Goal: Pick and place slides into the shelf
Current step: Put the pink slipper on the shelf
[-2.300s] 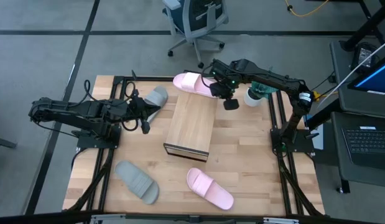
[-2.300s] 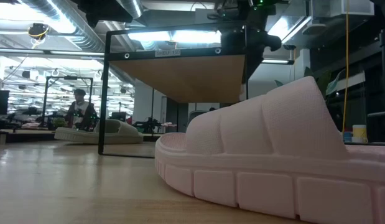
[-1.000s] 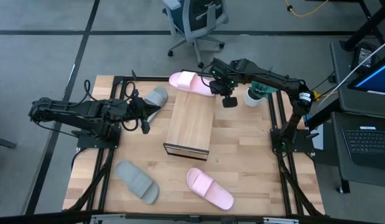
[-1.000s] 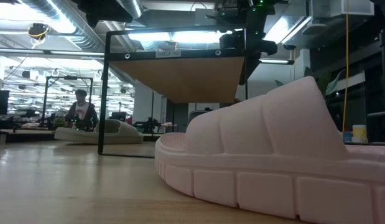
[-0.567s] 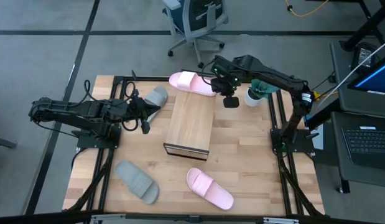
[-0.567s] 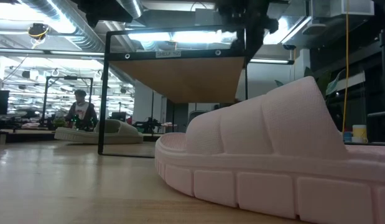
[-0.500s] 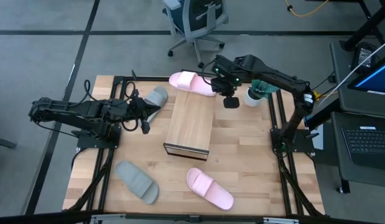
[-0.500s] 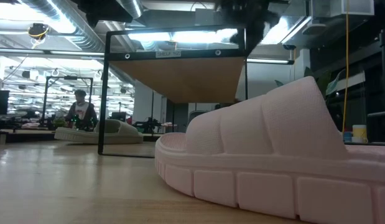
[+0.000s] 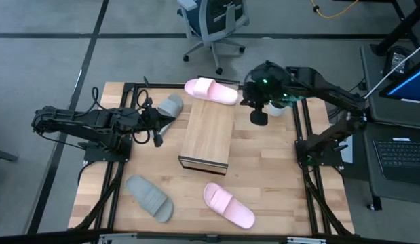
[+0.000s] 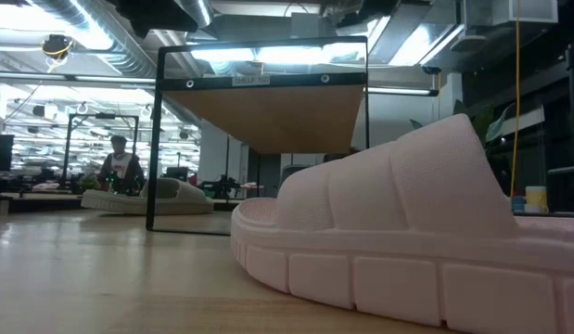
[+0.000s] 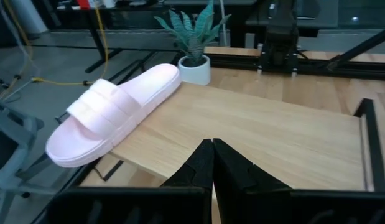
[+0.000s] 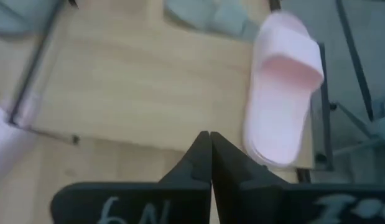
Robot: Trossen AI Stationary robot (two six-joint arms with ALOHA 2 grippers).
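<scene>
Pink slide (image 9: 211, 91) lying across far end of shelf (image 9: 208, 136). Right gripper (image 9: 258, 116) hovering beside shelf, fingers closed, empty (left gripper (image 9: 157, 137) likewise closed, waiting near grey slide (image 9: 170, 106)).

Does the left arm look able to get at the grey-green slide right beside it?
Probably yes. The grey-green slide lies on the table just past the shut left claw, beside the shelf, with nothing lying between them.

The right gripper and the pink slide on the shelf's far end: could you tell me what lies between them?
Nothing: in the high view only bare shelf top and tabletop separate the shut right gripper from the pink slide.
</scene>
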